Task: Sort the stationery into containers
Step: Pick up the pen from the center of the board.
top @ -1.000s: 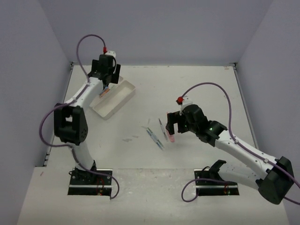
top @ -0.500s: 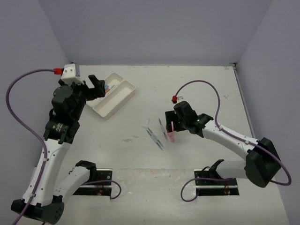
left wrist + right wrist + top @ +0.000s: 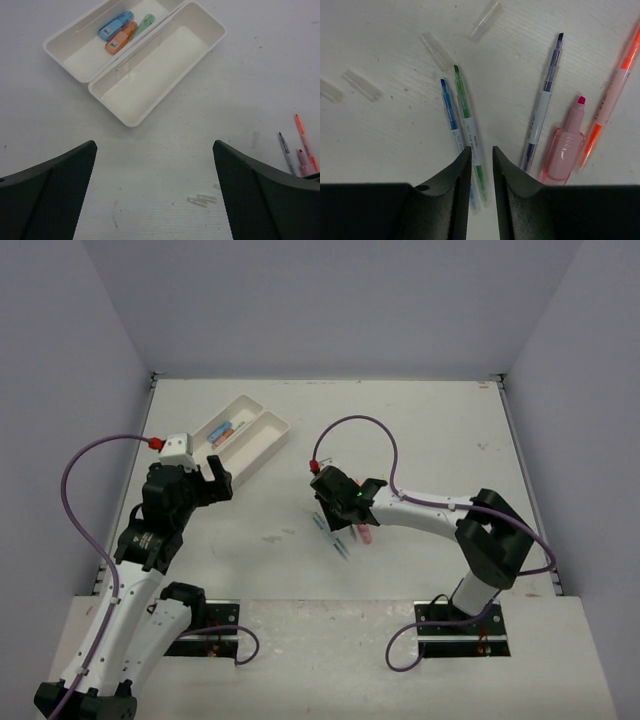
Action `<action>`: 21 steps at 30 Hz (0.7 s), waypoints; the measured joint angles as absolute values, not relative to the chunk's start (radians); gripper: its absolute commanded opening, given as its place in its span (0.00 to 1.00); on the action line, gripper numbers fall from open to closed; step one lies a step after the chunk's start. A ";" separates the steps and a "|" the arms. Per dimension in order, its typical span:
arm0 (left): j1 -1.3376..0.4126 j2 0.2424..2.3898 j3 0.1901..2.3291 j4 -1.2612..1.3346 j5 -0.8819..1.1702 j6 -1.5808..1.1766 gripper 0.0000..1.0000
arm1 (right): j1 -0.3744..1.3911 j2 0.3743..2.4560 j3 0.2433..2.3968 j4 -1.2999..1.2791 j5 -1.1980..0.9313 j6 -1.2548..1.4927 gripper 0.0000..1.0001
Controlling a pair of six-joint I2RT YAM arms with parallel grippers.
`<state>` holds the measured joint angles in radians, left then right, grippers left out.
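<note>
Two white trays point(image 3: 160, 75) lie side by side at the back left, also seen from above point(image 3: 262, 443). The left tray point(image 3: 75, 55) holds a blue marker point(image 3: 116, 26), an orange marker point(image 3: 121, 38) and a green one point(image 3: 143, 23). My left gripper point(image 3: 154, 145) hangs open above bare table, short of the trays. My right gripper point(image 3: 481, 150) is low over the loose pens. Its jaws stand a narrow gap apart astride a green pen point(image 3: 466, 107), with a blue pen point(image 3: 451, 117) just left of it. A purple-tipped pen point(image 3: 543, 100), a pink marker point(image 3: 567, 145) and an orange pen point(image 3: 612, 95) lie to the right.
Several clear caps lie loose on the table, such as one point(image 3: 435, 51) beside the pen tips and two point(image 3: 200, 200) between my left fingers. Grey walls close in the table on three sides. The right arm point(image 3: 430, 508) stretches left across the middle.
The left arm has drawn back from the trays toward the near edge. The right gripper has moved left over the pens and its jaws have narrowed from wide to a small gap.
</note>
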<state>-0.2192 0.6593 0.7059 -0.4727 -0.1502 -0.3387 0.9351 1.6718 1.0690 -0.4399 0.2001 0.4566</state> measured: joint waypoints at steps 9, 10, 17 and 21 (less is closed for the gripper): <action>-0.225 0.670 0.705 -0.463 -0.095 -0.330 1.00 | 0.942 1.743 1.101 -0.456 0.191 0.431 0.23; -0.225 0.668 0.705 -0.463 -0.092 -0.330 1.00 | 0.943 1.750 1.106 -0.456 0.189 0.429 0.22; -0.230 0.655 0.705 -0.457 -0.083 -0.329 1.00 | 0.944 1.800 1.119 -0.456 0.185 0.424 0.20; -0.231 0.657 0.705 -0.456 -0.081 -0.329 1.00 | 0.944 1.809 1.119 -0.456 0.186 0.424 0.19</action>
